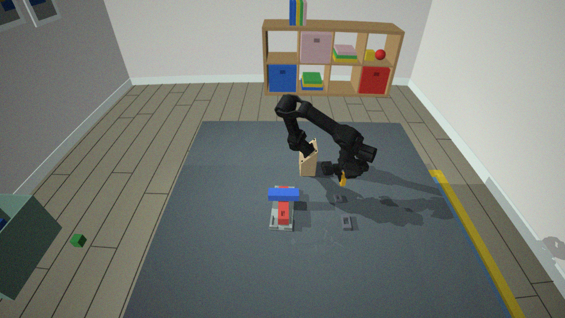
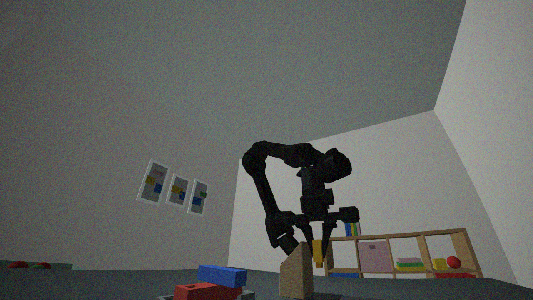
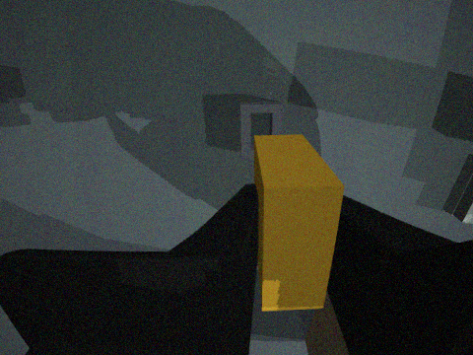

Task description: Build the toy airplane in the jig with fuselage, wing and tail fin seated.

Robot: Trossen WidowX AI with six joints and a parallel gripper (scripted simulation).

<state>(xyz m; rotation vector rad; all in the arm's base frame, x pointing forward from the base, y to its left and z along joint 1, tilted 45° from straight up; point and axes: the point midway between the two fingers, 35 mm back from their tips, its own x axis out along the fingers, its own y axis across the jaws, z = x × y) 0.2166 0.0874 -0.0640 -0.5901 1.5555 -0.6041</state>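
Gripper (image 1: 342, 176) (image 2: 318, 250) (image 3: 279, 195): grasping yellow tail fin (image 1: 342, 180) (image 2: 317, 251) (image 3: 302, 232), raised above mat (image 1: 237, 276) (image 2: 111, 281).
Wing (image 1: 283, 194) (image 2: 221, 275): lies across fuselage (image 1: 283, 217) (image 2: 201, 291).
Fuselage: in cradle (image 1: 275, 224) (image 2: 248, 295).
Tail socket: exposed.

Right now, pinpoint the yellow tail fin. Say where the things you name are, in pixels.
The yellow tail fin (image 1: 342, 179) (image 2: 317, 251) (image 3: 302, 237) is between the gripper's (image 1: 342, 178) (image 2: 317, 257) (image 3: 298, 212) fingers, raised above the dark mat (image 1: 237, 268).

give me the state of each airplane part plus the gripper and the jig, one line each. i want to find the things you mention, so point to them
Gripper (image 1: 342, 178) (image 2: 319, 253) (image 3: 279, 195): shut on the tail fin
Yellow tail fin (image 1: 342, 181) (image 2: 317, 250) (image 3: 302, 237): held aloft, upright, tab down
Red fuselage (image 1: 283, 218) (image 2: 197, 291): lying in the jig, tail socket unfilled
Blue wing (image 1: 283, 194) (image 2: 221, 276): lying across the fuselage
Gray jig (image 1: 273, 226) (image 2: 247, 295): on the mat, bearing the fuselage
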